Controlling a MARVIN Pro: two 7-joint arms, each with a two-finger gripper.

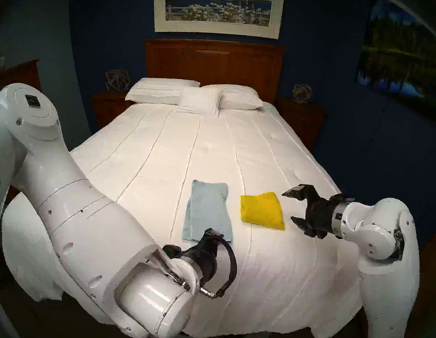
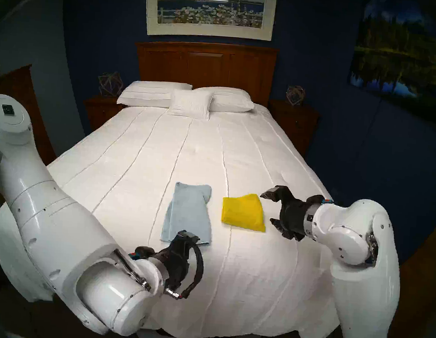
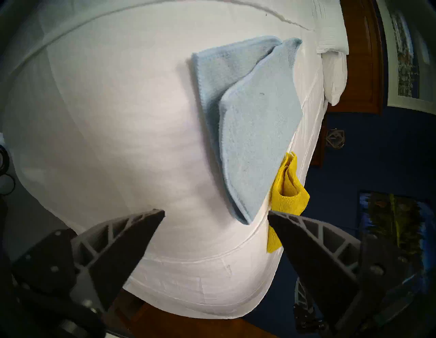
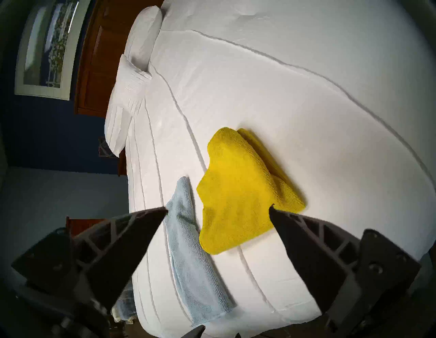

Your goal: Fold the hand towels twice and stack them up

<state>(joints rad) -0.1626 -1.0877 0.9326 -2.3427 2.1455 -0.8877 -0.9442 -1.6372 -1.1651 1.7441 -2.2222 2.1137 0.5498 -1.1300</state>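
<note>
White plastic fills the lower left of my head view, where the left arm reaches in over the foot of the bed; its left end effector (image 3: 215, 213) stands wide and empty, poised just short of the near edge of the light blue towel (image 1: 209, 210). From my left wrist camera I see that towel folded once into a long strip, its upper layer lying askew. At centre right of the head view the right end effector (image 1: 290, 206) is also spread wide and holds nothing, hanging just beside the right edge of the yellow towel (image 1: 261, 210). I see the yellow towel folded into a small, thick square, lying apart from the blue one with a strip of bare white bedspread (image 1: 160, 161) between them. Farther up the frame the bedspread runs to three white pillows (image 1: 198, 96) against a wooden headboard (image 1: 214, 61), with a framed picture (image 1: 218, 7) on the dark blue wall above.
</note>
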